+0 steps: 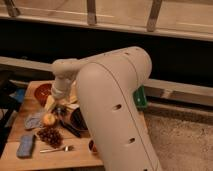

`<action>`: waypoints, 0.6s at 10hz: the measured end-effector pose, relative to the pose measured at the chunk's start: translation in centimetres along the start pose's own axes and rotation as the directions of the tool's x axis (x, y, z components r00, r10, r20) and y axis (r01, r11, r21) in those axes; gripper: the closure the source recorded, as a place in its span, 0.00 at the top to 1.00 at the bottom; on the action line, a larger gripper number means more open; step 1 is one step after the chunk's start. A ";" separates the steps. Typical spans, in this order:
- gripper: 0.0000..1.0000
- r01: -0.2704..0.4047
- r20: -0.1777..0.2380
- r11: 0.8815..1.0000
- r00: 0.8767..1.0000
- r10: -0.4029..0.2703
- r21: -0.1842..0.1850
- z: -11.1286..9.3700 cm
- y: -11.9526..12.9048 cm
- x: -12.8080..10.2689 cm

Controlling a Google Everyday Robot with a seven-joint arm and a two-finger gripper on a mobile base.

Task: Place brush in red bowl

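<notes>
The red bowl (42,92) stands at the back left of the wooden table (15,160). The brush (69,127) looks like a dark stick lying slantwise on the table, in front of a dark bowl (80,119). My white arm fills the middle of the view. My gripper (59,107) hangs low over the table, right of the red bowl and just above the brush's far end. The arm hides part of the table's right side.
An apple (48,119), a bunch of grapes (50,136), a blue sponge (24,146), a fork (56,149), a blue-grey cloth (33,120) and a yellow item (50,102) lie on the table. A green object (142,98) shows behind the arm.
</notes>
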 end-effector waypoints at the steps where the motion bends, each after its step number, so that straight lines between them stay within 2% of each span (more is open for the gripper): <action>1: 0.80 0.005 0.002 1.000 1.000 -0.005 -0.005 0.2 0.3 0.0; 6: 0.80 -0.002 -0.007 1.000 1.000 0.002 0.000 0.3 -0.1 0.1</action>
